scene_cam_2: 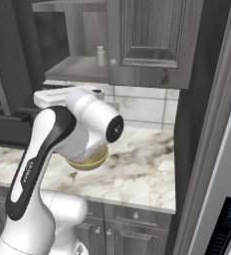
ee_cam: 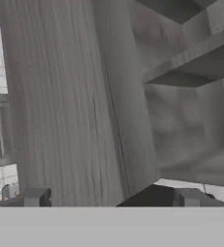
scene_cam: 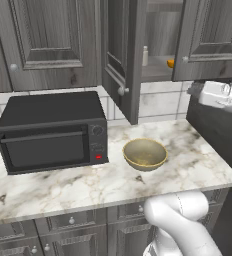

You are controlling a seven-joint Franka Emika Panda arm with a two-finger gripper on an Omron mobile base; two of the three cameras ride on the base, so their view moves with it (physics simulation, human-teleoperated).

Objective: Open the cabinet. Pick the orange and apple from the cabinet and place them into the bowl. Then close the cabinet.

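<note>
Left base view gives us the cabinet with its left door swung out toward us, edge-on, its round silver knob low on the leading edge, and its right door shut. Through the gap between the two doors we see the lighter grey shelf, a small pale bottle standing on it, and a sliver of the orange just at the edge of the shut door. We cannot find the apple.

On the marble counter below, the bowl sits upright beside the black microwave oven, near it but not touching. We see nothing inside the bowl.

From the right base view our arm's white and black links rise in front of the bowl, hiding most of it; the bottle stands on the shelf beside the shut door.

Looking along the hand, our gripper has its two dark tips set far apart at the bottom edge, jaws wide and holding nothing. Ahead of them we see the inner face of the open door close up, and to the right the grey shelf edge and cabinet interior.
</note>
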